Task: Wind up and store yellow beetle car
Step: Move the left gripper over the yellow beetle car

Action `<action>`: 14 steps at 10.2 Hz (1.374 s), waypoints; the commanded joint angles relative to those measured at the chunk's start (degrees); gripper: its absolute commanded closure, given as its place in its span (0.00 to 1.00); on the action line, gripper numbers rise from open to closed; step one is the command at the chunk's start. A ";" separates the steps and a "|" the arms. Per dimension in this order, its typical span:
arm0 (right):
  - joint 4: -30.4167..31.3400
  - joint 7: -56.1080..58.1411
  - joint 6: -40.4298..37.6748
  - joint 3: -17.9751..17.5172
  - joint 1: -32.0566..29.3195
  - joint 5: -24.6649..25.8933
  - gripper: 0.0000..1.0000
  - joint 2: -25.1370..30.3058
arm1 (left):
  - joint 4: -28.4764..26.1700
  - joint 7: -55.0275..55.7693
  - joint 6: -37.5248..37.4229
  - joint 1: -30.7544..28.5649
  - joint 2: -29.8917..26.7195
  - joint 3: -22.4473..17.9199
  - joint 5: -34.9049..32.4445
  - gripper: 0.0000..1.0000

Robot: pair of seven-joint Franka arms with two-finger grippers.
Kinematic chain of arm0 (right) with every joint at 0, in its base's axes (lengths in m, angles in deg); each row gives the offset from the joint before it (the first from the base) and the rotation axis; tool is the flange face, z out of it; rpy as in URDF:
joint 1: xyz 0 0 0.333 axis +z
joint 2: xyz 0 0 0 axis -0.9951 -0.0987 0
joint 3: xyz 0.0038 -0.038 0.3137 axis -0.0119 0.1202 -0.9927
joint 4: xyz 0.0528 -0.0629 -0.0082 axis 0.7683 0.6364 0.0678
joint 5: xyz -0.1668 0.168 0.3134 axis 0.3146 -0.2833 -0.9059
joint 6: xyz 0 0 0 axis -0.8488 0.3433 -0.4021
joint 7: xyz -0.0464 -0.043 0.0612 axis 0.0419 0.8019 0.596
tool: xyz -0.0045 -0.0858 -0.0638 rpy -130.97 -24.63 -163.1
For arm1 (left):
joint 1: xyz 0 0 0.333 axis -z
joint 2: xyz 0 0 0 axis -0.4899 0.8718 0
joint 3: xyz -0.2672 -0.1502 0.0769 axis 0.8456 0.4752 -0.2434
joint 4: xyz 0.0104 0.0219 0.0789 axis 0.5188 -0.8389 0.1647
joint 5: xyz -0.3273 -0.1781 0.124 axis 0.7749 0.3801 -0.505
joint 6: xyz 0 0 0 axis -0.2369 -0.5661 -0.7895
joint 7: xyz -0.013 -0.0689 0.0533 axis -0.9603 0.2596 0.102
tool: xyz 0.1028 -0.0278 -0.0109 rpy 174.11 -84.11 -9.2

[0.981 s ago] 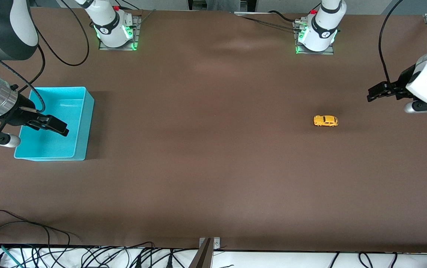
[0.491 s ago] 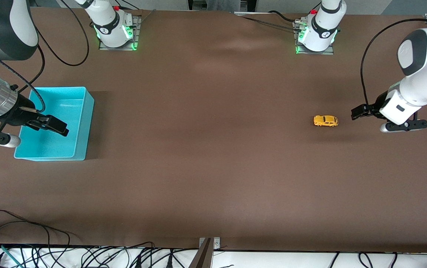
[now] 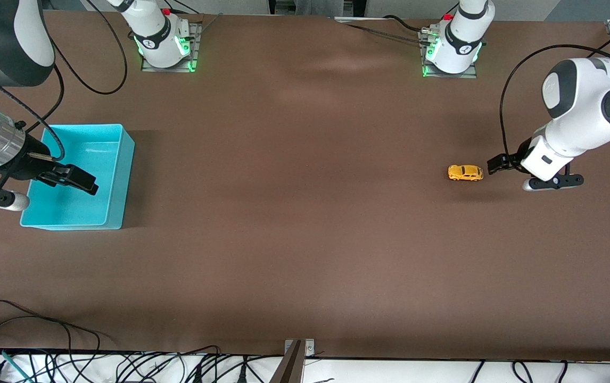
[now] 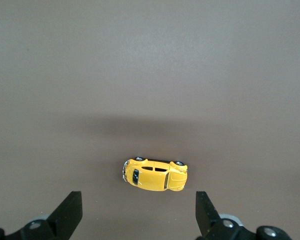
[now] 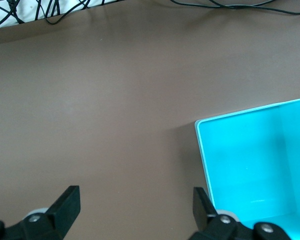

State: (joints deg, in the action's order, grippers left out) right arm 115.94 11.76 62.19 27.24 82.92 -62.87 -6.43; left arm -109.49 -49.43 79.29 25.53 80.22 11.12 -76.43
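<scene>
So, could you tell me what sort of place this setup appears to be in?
Most likely a robotics lab bench. Two arm bases are bolted along a brown table, loose cables trail at its edge, and the only props are a yellow beetle car and a turquoise bin.

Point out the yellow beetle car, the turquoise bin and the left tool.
yellow beetle car [image 3: 465, 173]: front view, on its roof.
turquoise bin [image 3: 115, 177]: front view, on its side wall.
left tool [image 4: 139, 212]: left wrist view, midway between its open fingertips.
</scene>
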 commanded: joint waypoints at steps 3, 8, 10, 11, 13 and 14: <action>-0.09 1.19 0.80 -0.02 -0.25 -1.00 0.00 -0.34 | -7.76 -0.63 11.11 0.11 1.84 -0.11 -0.84 0.00; -0.09 1.19 1.15 -0.02 -0.25 -1.09 0.00 -0.78 | -11.37 -10.84 10.43 0.90 0.62 -0.02 -0.84 0.00; -0.09 1.01 1.24 -0.02 -0.25 -1.27 0.00 -0.69 | -11.55 -22.74 10.60 0.64 0.79 -0.11 -0.57 0.00; -0.09 0.75 1.24 -0.02 -0.16 -1.27 0.00 -0.69 | -11.98 -25.05 10.60 0.64 0.70 -0.11 -0.66 0.00; -0.09 0.66 1.68 -0.10 -0.16 -1.27 0.00 -0.69 | -12.95 -36.96 10.60 0.73 1.14 -0.11 -0.31 0.00; -0.09 0.92 1.59 -0.10 -0.16 -1.27 0.00 -0.69 | -13.39 -41.46 10.68 0.73 1.06 -0.11 -0.31 0.00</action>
State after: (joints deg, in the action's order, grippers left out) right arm 115.94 11.77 63.40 27.24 82.93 -62.87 -7.15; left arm -121.05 -83.94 89.62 26.00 82.83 11.32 -76.68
